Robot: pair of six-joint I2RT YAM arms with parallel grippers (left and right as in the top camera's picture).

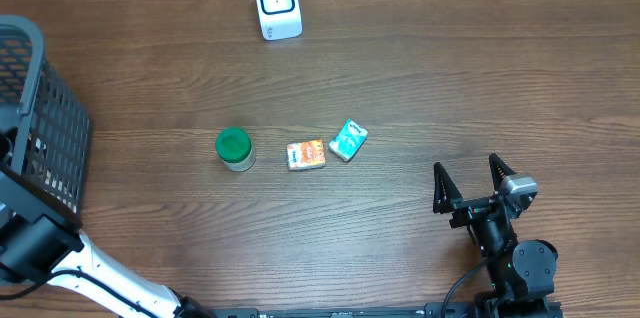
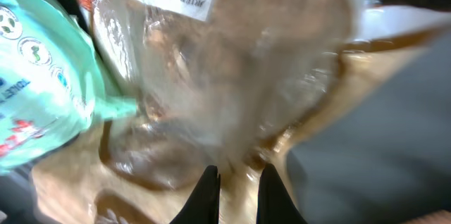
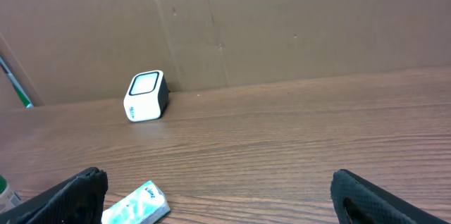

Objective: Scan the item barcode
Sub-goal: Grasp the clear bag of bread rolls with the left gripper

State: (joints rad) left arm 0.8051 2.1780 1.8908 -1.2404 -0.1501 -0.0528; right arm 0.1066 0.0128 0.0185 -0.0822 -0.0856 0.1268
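Clear plastic of a labelled packet [image 2: 232,76] is seen at the left fingers [image 2: 208,197], which are pressed together at the basket [image 1: 40,108]; the right fingers [image 1: 441,188] are spread wide over the counter [image 1: 400,78].

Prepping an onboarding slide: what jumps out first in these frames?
The white barcode scanner at the far edge of the table, with a green-lidded jar, orange packet and teal packet in a row mid-table. At left, the left gripper is shut against a clear labelled bag inside the dark mesh basket; the right gripper stands open lower right.
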